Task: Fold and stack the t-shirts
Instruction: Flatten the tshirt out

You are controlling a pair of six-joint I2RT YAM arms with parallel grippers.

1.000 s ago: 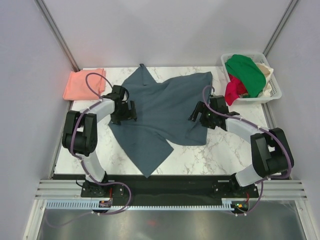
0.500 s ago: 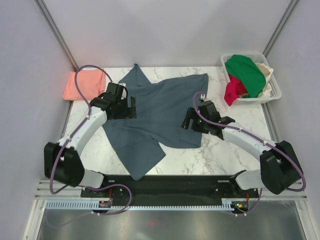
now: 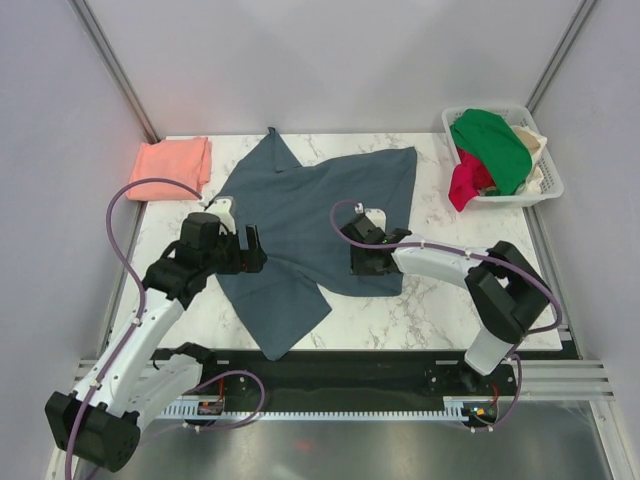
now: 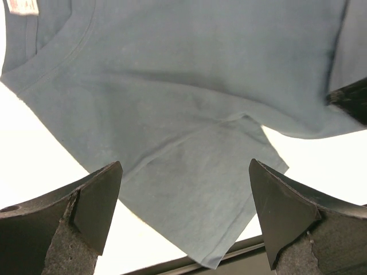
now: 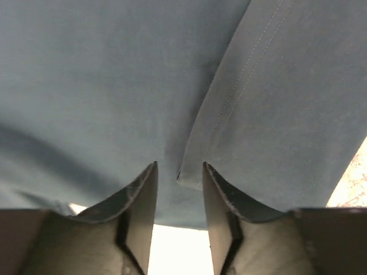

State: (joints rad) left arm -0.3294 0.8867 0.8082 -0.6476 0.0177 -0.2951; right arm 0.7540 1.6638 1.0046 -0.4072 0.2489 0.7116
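The dark slate-blue t-shirt (image 3: pixel 310 200) lies spread and rumpled across the middle of the marble table, one flap reaching toward the front edge. The salmon-pink t-shirt (image 3: pixel 170 165) sits folded at the back left corner. My left gripper (image 3: pixel 252 253) hovers wide open over the blue shirt's left edge; its wrist view shows the neckline and a sleeve of the blue t-shirt (image 4: pixel 172 86) below the left gripper (image 4: pixel 184 165). My right gripper (image 3: pixel 358 250) is low on the shirt's lower right part. In its wrist view the jaws of the right gripper (image 5: pixel 179 166) stand narrowly apart around a folded hem corner (image 5: pixel 192 172).
A white basket (image 3: pixel 552 180) at the back right holds a green garment (image 3: pixel 490 140), a red one (image 3: pixel 468 185) and a cream one (image 3: pixel 535 150). Grey walls enclose the table on three sides. Purple cables loop off both arms.
My left arm has drawn back toward the front left, its gripper still open. My right gripper slid left along the shirt's lower part and its jaws narrowed around the hem corner. The shirt shifted slightly left.
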